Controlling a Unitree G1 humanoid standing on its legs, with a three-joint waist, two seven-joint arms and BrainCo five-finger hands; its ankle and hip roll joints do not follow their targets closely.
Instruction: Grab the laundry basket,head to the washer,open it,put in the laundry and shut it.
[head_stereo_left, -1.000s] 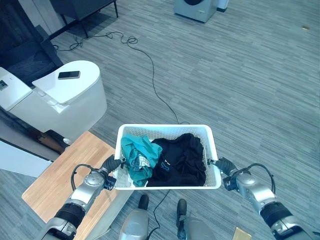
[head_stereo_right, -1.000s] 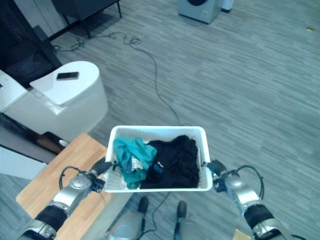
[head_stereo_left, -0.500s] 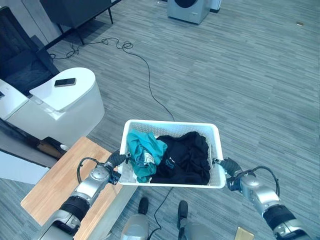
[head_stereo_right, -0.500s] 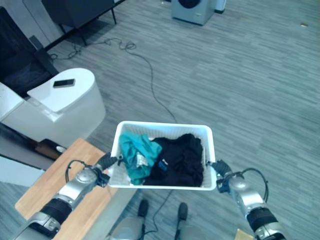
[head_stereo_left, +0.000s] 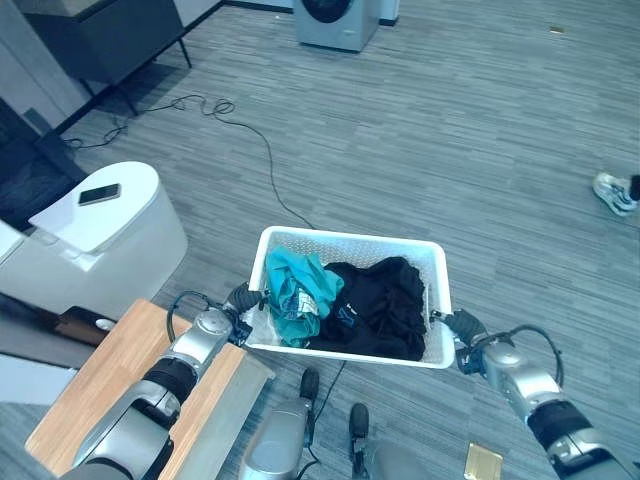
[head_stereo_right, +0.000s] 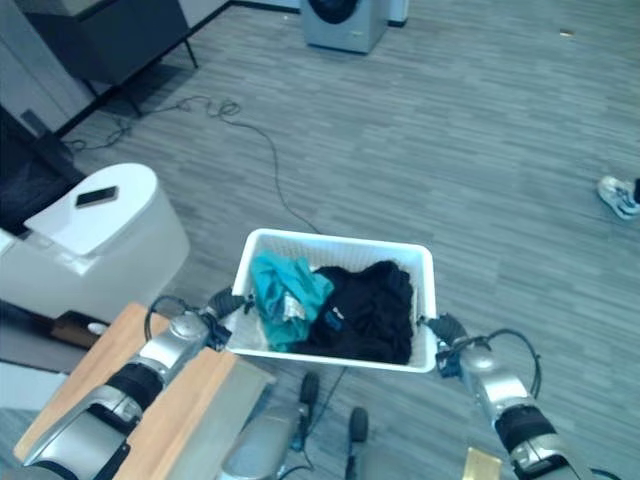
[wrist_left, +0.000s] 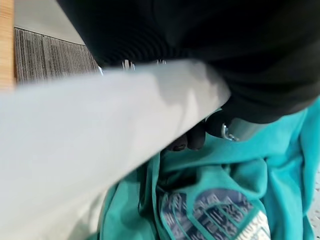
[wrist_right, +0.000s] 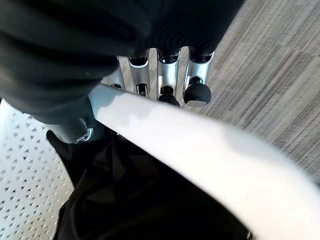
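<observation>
White laundry basket (head_stereo_left: 352, 245) held above the grey floor (head_stereo_left: 480, 150), long axis running 9 to 3 o'clock, open side up, teal garment (head_stereo_left: 295, 290) at its 9 o'clock end and black clothes (head_stereo_left: 380, 310) toward 3. Left hand (head_stereo_left: 240, 300) clamped on the 9 o'clock rim, right hand (head_stereo_left: 462, 328) curled round the 3 o'clock rim. Washer (head_stereo_left: 335, 20) far off at 12 o'clock.

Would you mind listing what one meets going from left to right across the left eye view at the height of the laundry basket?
Wooden table → left hand on the basket's rim → teal garment → black clothes → the white laundry basket's right wall → right hand on the other rim.
</observation>
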